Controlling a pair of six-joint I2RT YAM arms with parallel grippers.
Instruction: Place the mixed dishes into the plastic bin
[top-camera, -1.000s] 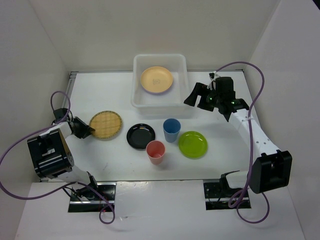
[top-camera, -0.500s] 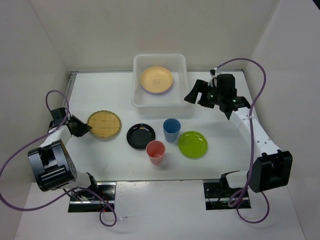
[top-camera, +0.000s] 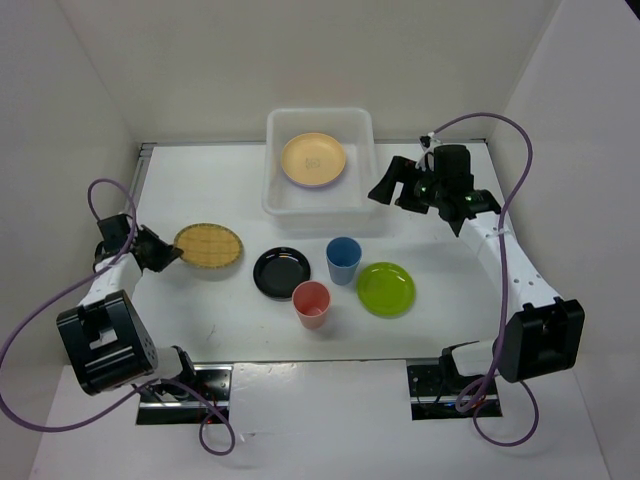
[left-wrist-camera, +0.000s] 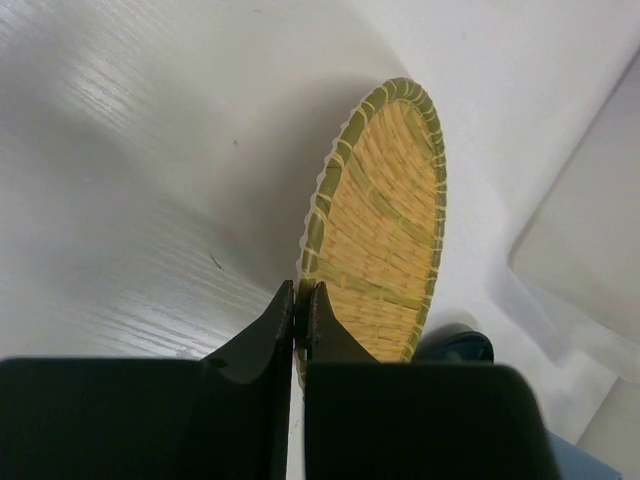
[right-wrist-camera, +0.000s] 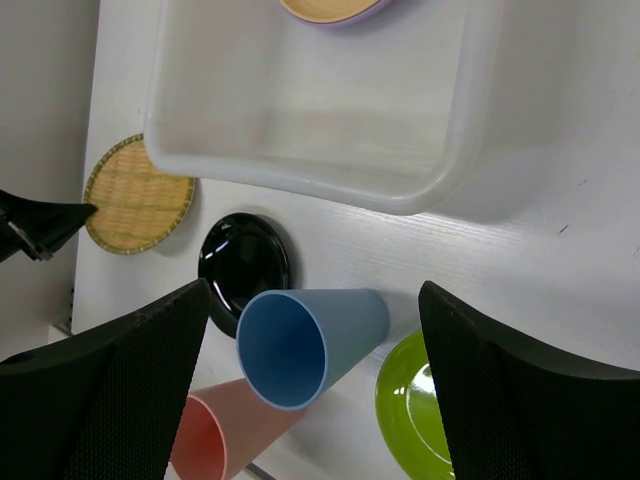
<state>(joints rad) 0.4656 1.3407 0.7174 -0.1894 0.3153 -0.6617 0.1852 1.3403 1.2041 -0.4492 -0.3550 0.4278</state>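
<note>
My left gripper (top-camera: 170, 255) (left-wrist-camera: 300, 300) is shut on the near rim of the woven tan plate (top-camera: 209, 246) (left-wrist-camera: 385, 230) at the table's left. The plastic bin (top-camera: 318, 205) (right-wrist-camera: 300, 170) stands at the back with the pale orange plate (top-camera: 313, 159) inside, a lavender edge under it. In front of the bin lie the black plate (top-camera: 280, 272), blue cup (top-camera: 343, 259) (right-wrist-camera: 310, 340), pink cup (top-camera: 311, 304) and lime green plate (top-camera: 385, 288). My right gripper (top-camera: 385, 190) (right-wrist-camera: 315, 290) hangs open and empty beside the bin's right end, behind and to the right of the blue cup.
White walls close in the table on the left, back and right. The left arm's purple cable (top-camera: 100, 200) loops by the left wall. The right arm's forearm (top-camera: 505, 260) runs along the table's right side.
My left gripper has risen a little and closed on the woven plate's rim; the plate shifted slightly left. The right gripper drifted slightly toward the back.
</note>
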